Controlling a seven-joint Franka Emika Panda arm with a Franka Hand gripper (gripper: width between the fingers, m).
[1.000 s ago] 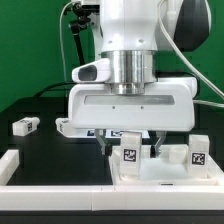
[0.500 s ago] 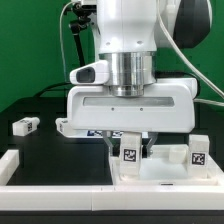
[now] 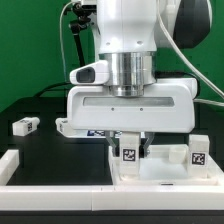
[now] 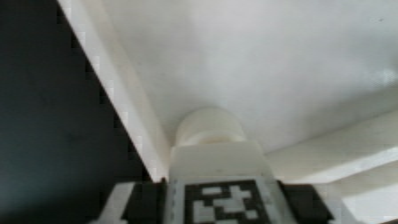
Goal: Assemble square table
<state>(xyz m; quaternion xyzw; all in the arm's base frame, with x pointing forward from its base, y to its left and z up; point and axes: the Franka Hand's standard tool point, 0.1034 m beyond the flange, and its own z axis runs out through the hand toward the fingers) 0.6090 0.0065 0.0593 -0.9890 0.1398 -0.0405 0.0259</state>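
I have the gripper [image 3: 130,146] down over the square top [image 3: 160,172], which lies at the near right of the black table, on the exterior view's right. Its fingers are drawn in narrow and appear to clamp a leg block [image 3: 128,153] between them. The block stands upright with its tag facing the camera. I judge it is held vertical so that its lower end can go straight down into the top at that near corner.

A second leg block [image 3: 198,150] stands upright farther toward the exterior view's right on the same top, apart from the fingers. A loose leg block [image 3: 25,126] lies on its side well away on the exterior view's left, presumably waiting its turn. A white border rail [image 3: 12,166] runs along the near left.

The top's raised rim hides the foot of the held block, so I cannot tell whether it is seated or only resting there. The wrist view is blurred: I make out the block's tag, its rounded end and white plastic beyond. The wide hand body covers another small white part [image 3: 63,127] behind it, which I cannot identify.
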